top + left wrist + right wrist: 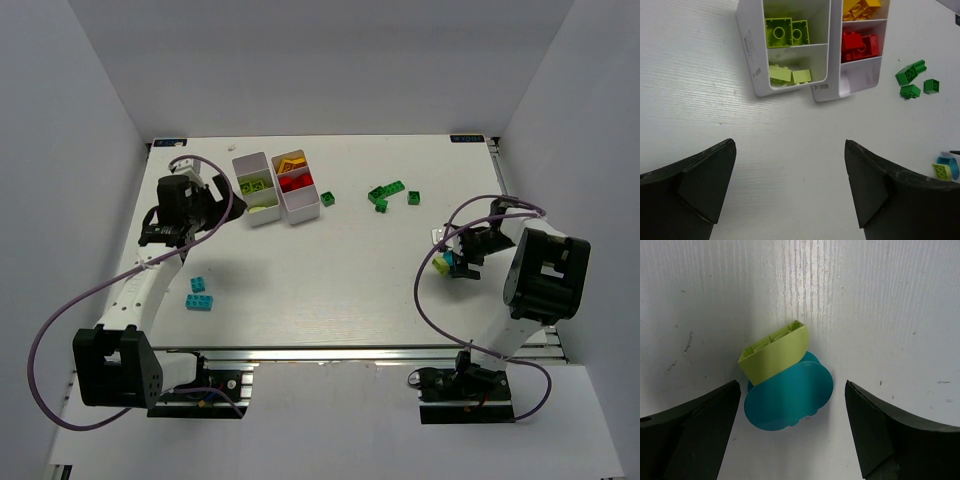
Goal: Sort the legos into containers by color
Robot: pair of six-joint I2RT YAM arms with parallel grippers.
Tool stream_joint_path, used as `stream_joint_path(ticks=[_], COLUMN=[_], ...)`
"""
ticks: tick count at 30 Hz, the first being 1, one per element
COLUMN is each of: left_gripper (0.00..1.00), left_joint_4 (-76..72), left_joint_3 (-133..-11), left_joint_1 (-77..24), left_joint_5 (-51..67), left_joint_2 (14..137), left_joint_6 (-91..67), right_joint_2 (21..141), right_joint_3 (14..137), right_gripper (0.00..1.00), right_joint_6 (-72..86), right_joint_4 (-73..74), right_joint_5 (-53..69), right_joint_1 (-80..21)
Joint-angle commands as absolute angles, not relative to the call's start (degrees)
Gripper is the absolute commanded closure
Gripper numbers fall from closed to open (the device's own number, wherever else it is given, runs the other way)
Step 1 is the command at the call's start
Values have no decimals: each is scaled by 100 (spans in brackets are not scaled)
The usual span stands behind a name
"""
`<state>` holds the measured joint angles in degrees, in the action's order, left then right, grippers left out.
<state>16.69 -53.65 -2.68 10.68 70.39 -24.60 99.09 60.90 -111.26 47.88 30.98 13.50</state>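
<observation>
Two white trays stand side by side at the back left. In the left wrist view the left tray holds lime legos in two compartments. The right tray holds yellow and red legos, and its near compartment is bare. My left gripper is open and empty over bare table in front of the trays. My right gripper is open, with its jaws on either side of a lime lego lying on a cyan piece on the table.
Four dark green legos lie in a group right of the trays, and they also show in the left wrist view. Another dark green lego lies beside the right tray. Two cyan legos lie at the front left, near my left arm.
</observation>
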Motion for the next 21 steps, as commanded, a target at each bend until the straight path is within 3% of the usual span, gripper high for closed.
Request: stream_joint_path(ticks=[1, 7, 10, 17, 21], left_gripper=[2, 2, 2, 5, 9], left_joint_4=[1451, 1257, 1125, 72, -833], left_joint_3=[-5317, -5317, -5274, -4817, -4483], left_joint_1=[-228, -228, -220, -220, -421], left_joint_5=[1564, 2020, 2283, 3363, 3840], left_joint_2=[6908, 6996, 7092, 7286, 7470], left_joint_6=[-2584, -2768, -2961, -3910, -4604], right_joint_2=[10037, 10134, 10160, 9888, 9467], right_joint_3=[6293, 6231, 6249, 6547, 6741], right_gripper=[11, 20, 30, 70, 82], right_joint_6=[-11276, -11426, -11461, -11453, -10525], right_joint_4=[4843, 4817, 4851, 5290, 5335], right_joint_5=[3085, 2980, 2918, 3295, 3865], right_joint_1=[1362, 1292, 1283, 1134, 434])
